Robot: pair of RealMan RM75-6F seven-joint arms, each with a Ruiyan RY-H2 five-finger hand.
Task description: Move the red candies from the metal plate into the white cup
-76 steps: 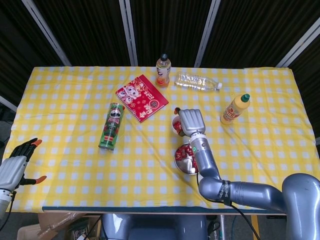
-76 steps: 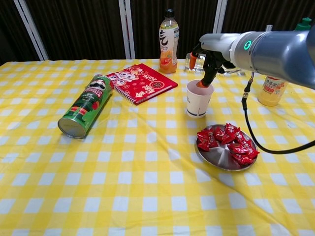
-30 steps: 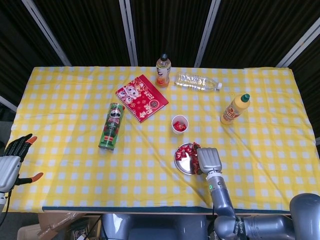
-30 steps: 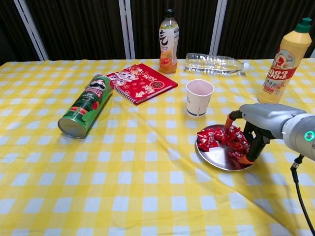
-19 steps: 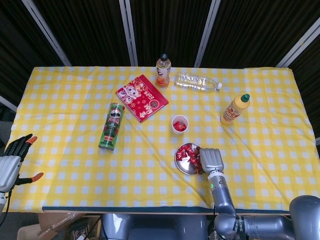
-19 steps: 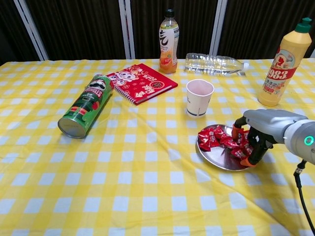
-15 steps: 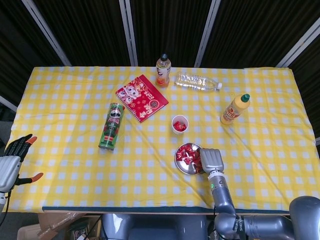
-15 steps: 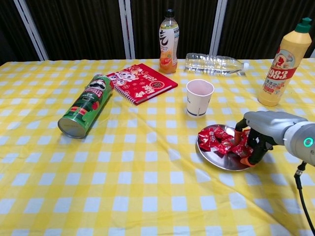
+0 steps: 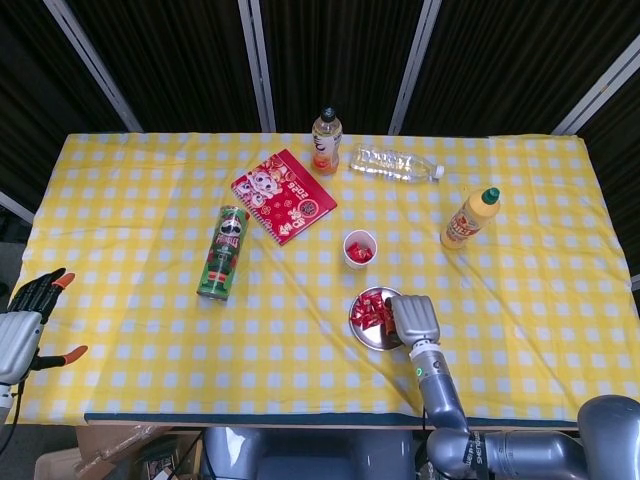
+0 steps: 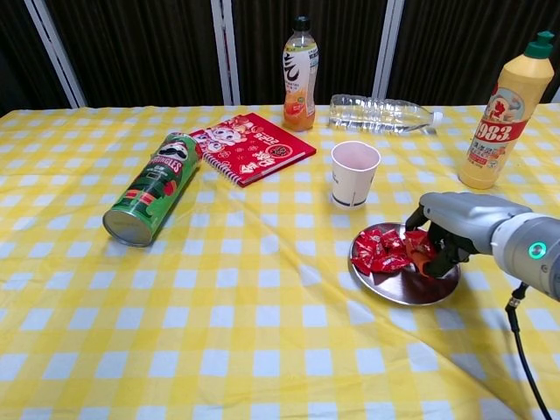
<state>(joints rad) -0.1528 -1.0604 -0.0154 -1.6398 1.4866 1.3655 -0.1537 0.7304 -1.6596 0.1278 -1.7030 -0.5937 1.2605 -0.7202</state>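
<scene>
A heap of red candies [image 10: 376, 249] lies on the left half of the metal plate [image 10: 411, 289], in front of the white cup [image 10: 354, 175]. My right hand [image 10: 451, 226] hangs over the plate's right side with its fingers curled around a red candy [image 10: 418, 246]. From the head view the same hand [image 9: 415, 317] covers the right part of the plate [image 9: 366, 336]; the candies [image 9: 373, 310] show beside it. The cup [image 9: 359, 248] holds some red candies. My left hand [image 9: 25, 320] hangs with fingers spread and nothing in it, off the table's left edge.
A green Pringles can [image 10: 153, 186] lies on its side at the left. A red notebook [image 10: 252, 146], an orange drink bottle [image 10: 299, 63] and a clear bottle lying flat [image 10: 381, 114] are at the back. A yellow squeeze bottle [image 10: 507, 114] stands at the right.
My right hand left the cup, came down onto the plate, swept the candies leftward and curled its fingers around one. The left hand has hardly moved.
</scene>
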